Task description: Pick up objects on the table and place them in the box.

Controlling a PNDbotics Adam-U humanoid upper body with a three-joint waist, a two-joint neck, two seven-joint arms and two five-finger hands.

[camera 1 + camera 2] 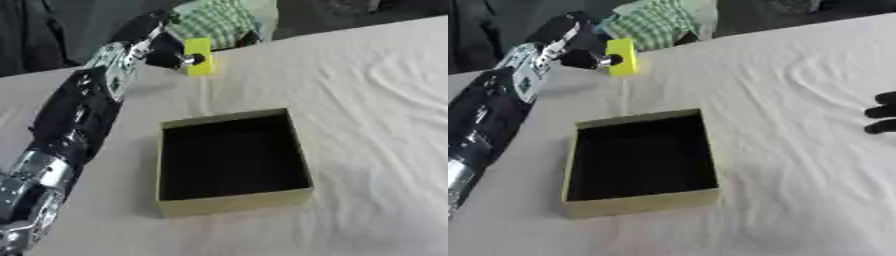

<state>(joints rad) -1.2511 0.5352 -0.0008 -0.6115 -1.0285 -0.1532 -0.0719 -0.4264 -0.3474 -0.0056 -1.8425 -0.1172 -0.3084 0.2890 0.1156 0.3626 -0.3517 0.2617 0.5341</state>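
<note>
The left hand is extended to the far side of the desk, with its fingers open at a yellow block. The block stands upright, beyond the far edge of the box and well apart from it. Whether the block is lifted clear of the desk or touches it cannot be determined from these views.

The box is an open, shallow, olive-coloured container at the centre of the desk. Its dark interior contains no visible object.

The right hand appears only at the right edge of the right eye view, as dark fingertips resting over the desk. Too little of it shows to tell whether its fingers are apart or together. It takes no part in the current step.

Task status:
1. Grasp of the block: not yet done.
2. Transfer to the box: not yet done. The arm must bring the block back toward the robot and over the box opening.
3. Release into the box: not yet done.

No other loose object is visible on the desk. A green checked cloth lies behind the block at the desk's far edge. On this evidence the block is likely the only item left to place.
</note>
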